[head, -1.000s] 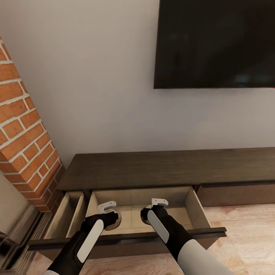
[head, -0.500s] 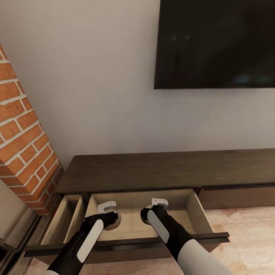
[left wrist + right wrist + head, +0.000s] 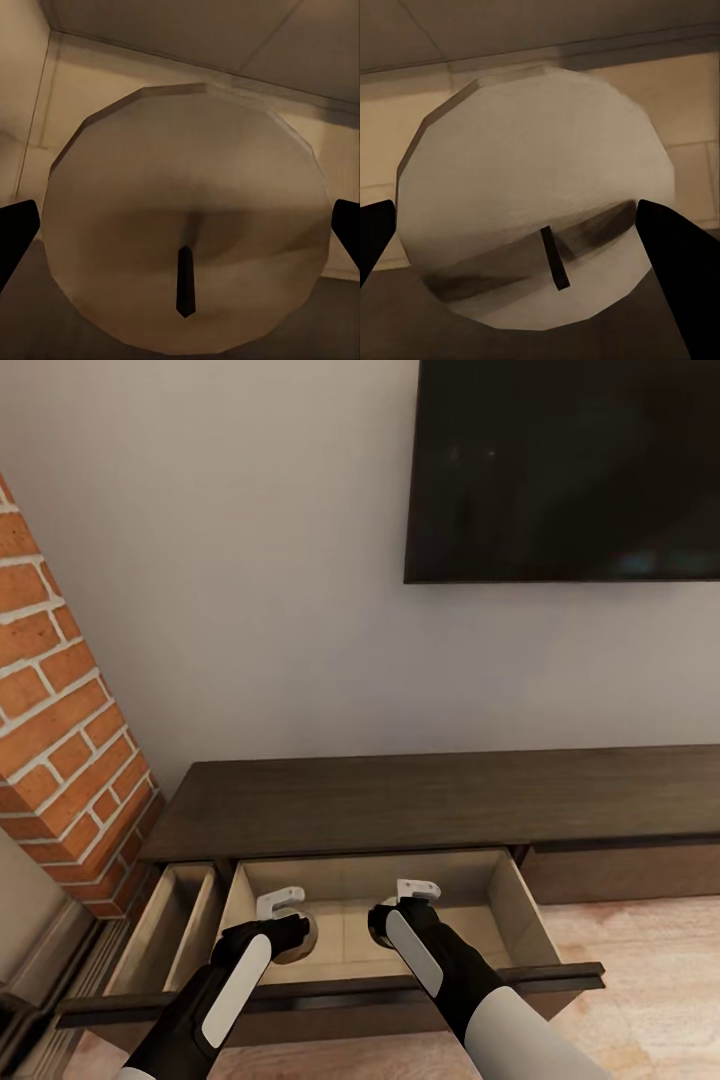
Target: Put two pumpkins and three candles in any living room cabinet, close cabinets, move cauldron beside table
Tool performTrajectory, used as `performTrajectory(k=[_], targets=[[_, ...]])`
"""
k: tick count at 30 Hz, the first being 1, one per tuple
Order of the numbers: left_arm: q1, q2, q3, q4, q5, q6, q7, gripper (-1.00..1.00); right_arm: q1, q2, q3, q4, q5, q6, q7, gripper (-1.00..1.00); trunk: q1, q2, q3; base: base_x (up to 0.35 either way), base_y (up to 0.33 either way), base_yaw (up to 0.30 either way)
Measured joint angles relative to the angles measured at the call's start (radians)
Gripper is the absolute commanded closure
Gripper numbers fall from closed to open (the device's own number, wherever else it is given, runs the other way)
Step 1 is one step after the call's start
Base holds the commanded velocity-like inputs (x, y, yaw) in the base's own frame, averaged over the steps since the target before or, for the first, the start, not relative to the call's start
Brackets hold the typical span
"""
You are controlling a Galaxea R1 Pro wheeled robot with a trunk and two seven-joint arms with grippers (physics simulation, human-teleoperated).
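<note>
Head view: both arms reached into the cabinet's (image 3: 400,800) open drawer (image 3: 520,905), evidently to leave candles there. Left wrist view: the left gripper (image 3: 180,232) clasped a pale candle (image 3: 187,187) above the drawer floor. Right wrist view: the right gripper (image 3: 521,225) likewise held another candle (image 3: 532,180).

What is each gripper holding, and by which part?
Each holds a candle by its round sides: left gripper one candle, right gripper another, over the open drawer.
</note>
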Motion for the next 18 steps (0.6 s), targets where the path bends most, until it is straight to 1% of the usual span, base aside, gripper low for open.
performTrajectory(k=[9, 13, 18], targets=[[0.000, 0.000, 0.000, 0.011, 0.000, -0.009, -0.002, 1.00, 0.000, 0.000, 0.000, 0.000, 0.000, 0.000, 0.000, 1.00, 0.035, -0.063, -0.028, 0.000, 0.000, 0.000], [0.000, 0.000, 0.000, 0.011, -0.001, -0.009, -0.002, 1.00, 0.000, 0.000, 0.000, 0.000, 0.000, 0.000, 0.000, 1.00, 0.035, -0.063, -0.028, 0.007, 0.000, 0.000], [0.000, 0.000, 0.000, 0.011, -0.001, -0.005, -0.001, 1.00, 0.000, 0.000, 0.000, 0.000, 0.000, 0.000, 0.000, 1.00, 0.035, -0.063, -0.028, 0.235, 0.000, 0.000]])
